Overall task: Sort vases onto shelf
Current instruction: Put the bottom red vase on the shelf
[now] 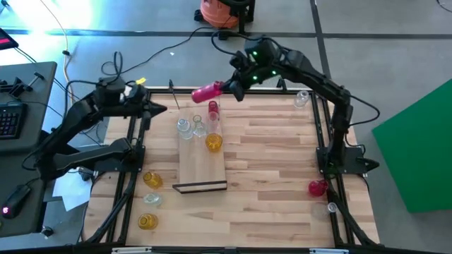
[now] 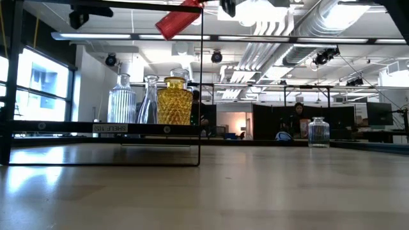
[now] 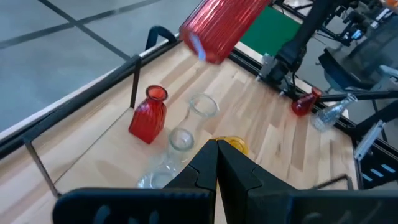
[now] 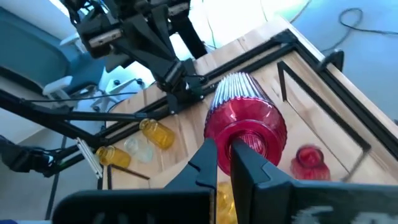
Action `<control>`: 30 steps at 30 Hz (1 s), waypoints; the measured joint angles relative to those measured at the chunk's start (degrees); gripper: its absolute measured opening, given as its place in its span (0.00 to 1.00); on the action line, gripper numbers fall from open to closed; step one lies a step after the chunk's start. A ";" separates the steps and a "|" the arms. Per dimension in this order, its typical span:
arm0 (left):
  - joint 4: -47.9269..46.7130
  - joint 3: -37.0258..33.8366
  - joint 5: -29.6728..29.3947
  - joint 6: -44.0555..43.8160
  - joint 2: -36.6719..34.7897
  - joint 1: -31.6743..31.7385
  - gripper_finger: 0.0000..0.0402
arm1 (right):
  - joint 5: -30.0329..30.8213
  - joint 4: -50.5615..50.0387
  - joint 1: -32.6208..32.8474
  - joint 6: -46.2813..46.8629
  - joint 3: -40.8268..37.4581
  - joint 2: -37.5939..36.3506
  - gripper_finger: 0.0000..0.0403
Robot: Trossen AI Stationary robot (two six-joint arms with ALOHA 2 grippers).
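Shelf (image 1: 201, 169) carries five vases so far. Right gripper (image 1: 227, 87) grips a red vase (image 1: 207, 92) by its neck, above the shelf's far end. Left gripper (image 1: 161, 109) closed, empty. We count six on the bench (image 1: 275, 155).

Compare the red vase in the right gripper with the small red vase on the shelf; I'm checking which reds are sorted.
The large red vase hangs tilted in the air, clamped at its neck by the right gripper; the small red vase stands upright on the shelf. The held one is bigger and cylindrical; the shelved one is squat with a narrow neck. Both are ribbed red glass.
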 joint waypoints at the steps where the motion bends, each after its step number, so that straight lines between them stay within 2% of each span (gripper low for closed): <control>1: 0.97 0.00 -0.04 -0.02 0.87 0.04 0.00 | -0.79 0.74 -0.44 -0.37 0.00 0.72 0.00; 15: 12.63 0.00 -0.88 -2.06 9.87 0.03 0.00 | -13.08 9.24 -6.15 -4.13 -0.04 11.78 0.00; 22: 14.08 0.00 -0.82 -3.24 16.75 0.10 0.00 | -15.19 10.66 -6.90 -6.75 -0.09 14.31 0.00; 30: 14.09 -0.02 -0.65 -4.02 22.93 0.13 0.00 | -14.49 11.25 -7.68 -8.82 -0.08 15.08 0.00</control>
